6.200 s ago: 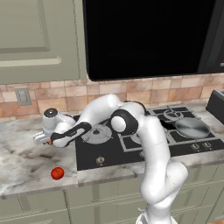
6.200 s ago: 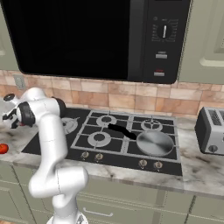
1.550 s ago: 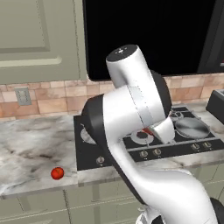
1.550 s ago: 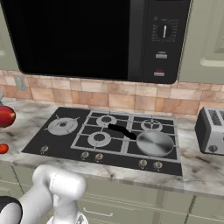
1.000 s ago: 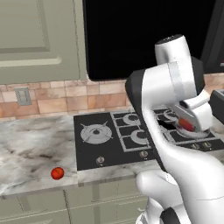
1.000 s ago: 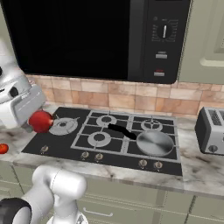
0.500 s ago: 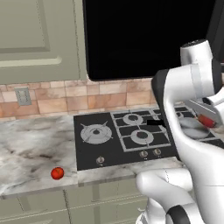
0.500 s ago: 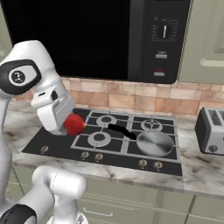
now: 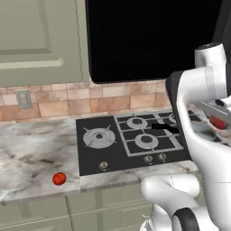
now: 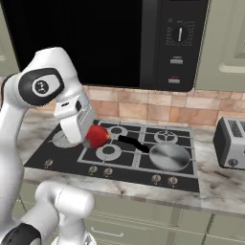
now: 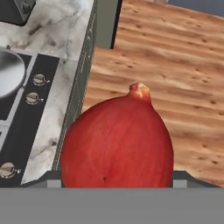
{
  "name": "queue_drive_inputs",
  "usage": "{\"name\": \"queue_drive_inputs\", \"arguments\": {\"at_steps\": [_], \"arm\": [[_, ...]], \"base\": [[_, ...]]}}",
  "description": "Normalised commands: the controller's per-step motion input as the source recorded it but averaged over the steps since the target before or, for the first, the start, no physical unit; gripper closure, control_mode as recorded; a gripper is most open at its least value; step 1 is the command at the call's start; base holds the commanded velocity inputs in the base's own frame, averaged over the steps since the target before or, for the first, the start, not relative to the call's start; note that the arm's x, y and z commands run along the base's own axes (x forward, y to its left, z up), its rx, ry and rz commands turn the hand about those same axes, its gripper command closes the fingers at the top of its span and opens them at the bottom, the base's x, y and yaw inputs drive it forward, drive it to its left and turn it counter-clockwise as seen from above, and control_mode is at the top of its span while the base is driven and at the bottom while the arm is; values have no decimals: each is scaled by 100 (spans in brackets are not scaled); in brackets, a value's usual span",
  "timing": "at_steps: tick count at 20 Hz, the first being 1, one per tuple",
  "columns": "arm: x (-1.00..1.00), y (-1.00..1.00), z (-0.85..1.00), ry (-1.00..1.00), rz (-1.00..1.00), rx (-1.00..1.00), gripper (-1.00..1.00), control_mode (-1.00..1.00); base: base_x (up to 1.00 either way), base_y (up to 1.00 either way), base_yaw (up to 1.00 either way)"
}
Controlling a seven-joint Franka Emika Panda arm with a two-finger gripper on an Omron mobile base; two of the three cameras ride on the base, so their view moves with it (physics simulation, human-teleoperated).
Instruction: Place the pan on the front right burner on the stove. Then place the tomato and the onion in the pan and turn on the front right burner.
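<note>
1. Gripper (image 10: 94,139) sits left of centre in the right base view, clamped around the onion (image 10: 97,136), a red-skinned ball with a little pointed tip. In the hand view the onion (image 11: 117,142) takes up the lower middle of the frame, wood floor behind it on the right.
2. From the left base view you catch the gripper (image 9: 219,122) at the far right edge with a bit of red between the fingers, hanging above the stove (image 9: 108,151).
3. Pan (image 10: 169,156) is sitting on the front right burner, right of centre in the right base view, black handle pointing up-left toward the middle of the cooktop. Nothing in it as far as I can see. The held onion hangs well to the left of the pan, up over the left half of the stove (image 10: 57,160).
4. Tomato (image 9: 59,179) is a small red ball on the marble counter (image 9: 31,153), lower left of the left base view, near the front edge and left of the cooktop.
5. Toaster (image 10: 231,143) at the right edge of the right base view, on the counter beside the stove.
6. Knobs (image 10: 164,180) run along the front edge of the cooktop.
</note>
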Motion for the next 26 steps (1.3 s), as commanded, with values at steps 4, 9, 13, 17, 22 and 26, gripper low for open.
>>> {"name": "queue_drive_inputs", "arguments": {"at_steps": [4, 9, 13, 17, 22, 26], "arm": [[21, -28, -16, 0, 11, 4, 100, -100], [13, -33, -28, 0, 22, 4, 100, -100], [3, -30, -34, 0, 24, 0, 100, -100], [4, -29, -26, 0, 24, 0, 100, -100], [17, -36, -21, 0, 22, 0, 100, -100], [26, -38, -24, 0, 22, 0, 100, -100]], "base": [[0, 0, 0], [0, 0, 0], [0, 0, 0], [0, 0, 0], [0, 0, 0], [0, 0, 0]]}}
